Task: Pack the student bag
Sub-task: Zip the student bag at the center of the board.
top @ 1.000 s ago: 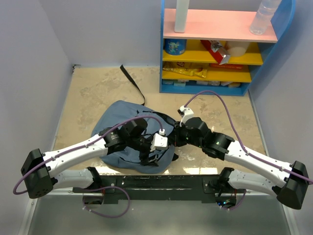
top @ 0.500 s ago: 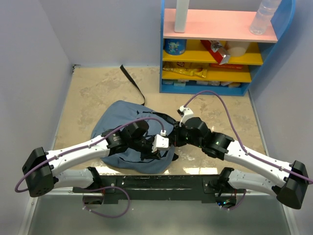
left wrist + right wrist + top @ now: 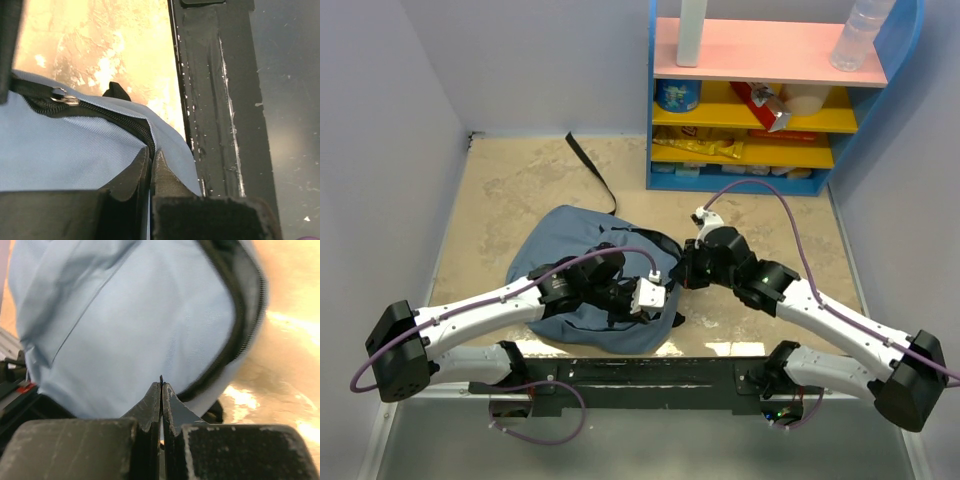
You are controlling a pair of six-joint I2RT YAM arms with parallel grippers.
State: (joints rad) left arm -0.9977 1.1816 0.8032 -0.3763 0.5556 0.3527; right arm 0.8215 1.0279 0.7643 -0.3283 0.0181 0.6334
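The student bag (image 3: 560,250), slate-blue with a black zipper, lies on the table between both arms. My left gripper (image 3: 658,308) is at its near right corner. In the left wrist view the left gripper (image 3: 151,152) is shut on the blue edge of the student bag (image 3: 75,150), just under the zipper (image 3: 100,112). My right gripper (image 3: 685,272) is at the bag's right edge. In the right wrist view the right gripper (image 3: 161,385) is shut, with a thin black tab pinched between its tips, in front of the student bag (image 3: 140,315). The bag's inside is hidden.
A blue shelf unit (image 3: 760,100) with pink and yellow boards, holding snack packs and bottles, stands at the back right. A black strap (image 3: 592,170) trails from the bag towards the back wall. The black mounting rail (image 3: 650,372) runs along the near edge. Walls close both sides.
The left gripper has closed onto the bag's near edge. The right gripper has drawn a little to the right and back, still shut.
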